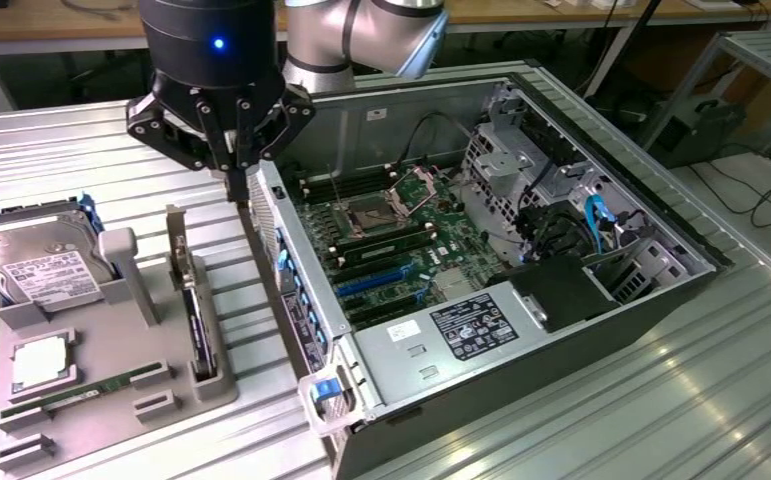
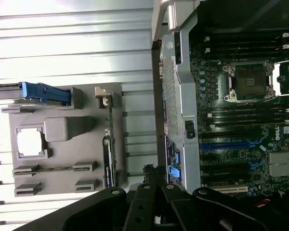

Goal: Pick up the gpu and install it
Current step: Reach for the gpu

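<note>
My gripper point(image 1: 238, 188) hangs clenched and empty between tray point(image 1: 132, 340) and case point(image 1: 399, 110). The gpu point(image 1: 196, 320) stands edge-on along the tray's case-side edge.

Reaches in from the top of the exterior view as a silver-jointed arm point(image 1: 358, 35); ends in a black wrist housing point(image 1: 212, 40) with a small blue light lit; carries the gripper point(image 1: 237, 185) pointing straight down; black linkages splayed to both sides; jaws drawn together into one narrow tip, empty.
</note>
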Tool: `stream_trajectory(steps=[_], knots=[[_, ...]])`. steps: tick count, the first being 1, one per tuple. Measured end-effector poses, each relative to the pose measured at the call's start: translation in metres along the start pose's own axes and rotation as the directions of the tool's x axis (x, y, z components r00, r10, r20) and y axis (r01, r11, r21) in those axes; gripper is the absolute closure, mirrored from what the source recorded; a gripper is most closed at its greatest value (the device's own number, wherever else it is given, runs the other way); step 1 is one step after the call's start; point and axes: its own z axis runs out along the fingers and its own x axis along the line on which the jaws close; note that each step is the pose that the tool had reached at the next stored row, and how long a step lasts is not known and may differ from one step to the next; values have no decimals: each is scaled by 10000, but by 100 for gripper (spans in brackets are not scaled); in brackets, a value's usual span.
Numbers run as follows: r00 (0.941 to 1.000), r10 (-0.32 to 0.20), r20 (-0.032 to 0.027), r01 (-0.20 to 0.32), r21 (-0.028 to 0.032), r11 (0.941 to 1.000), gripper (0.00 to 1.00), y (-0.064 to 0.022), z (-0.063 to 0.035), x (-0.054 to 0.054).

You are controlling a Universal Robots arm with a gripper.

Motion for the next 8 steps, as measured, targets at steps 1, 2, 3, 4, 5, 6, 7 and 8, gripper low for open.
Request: stream_trajectory(steps=[1,2,3,4,5,6,7,8], knots=[[10000,-2,0,2,0,10000,89,-6,0,14],[10000,-4,0,4,-1,10000,89,-11,-1,27],[10000,-7,0,7,-1,10000,89,-17,-1,40],[10000,-11,0,11,-1,10000,89,-24,-2,54],[10000,-16,0,16,-1,10000,89,-32,-3,69],[10000,-19,0,19,-1,10000,89,-38,-3,82],[10000,-22,0,22,-1,10000,89,-46,-4,104],[10000,-25,-1,25,-1,10000,89,-52,-5,122]])
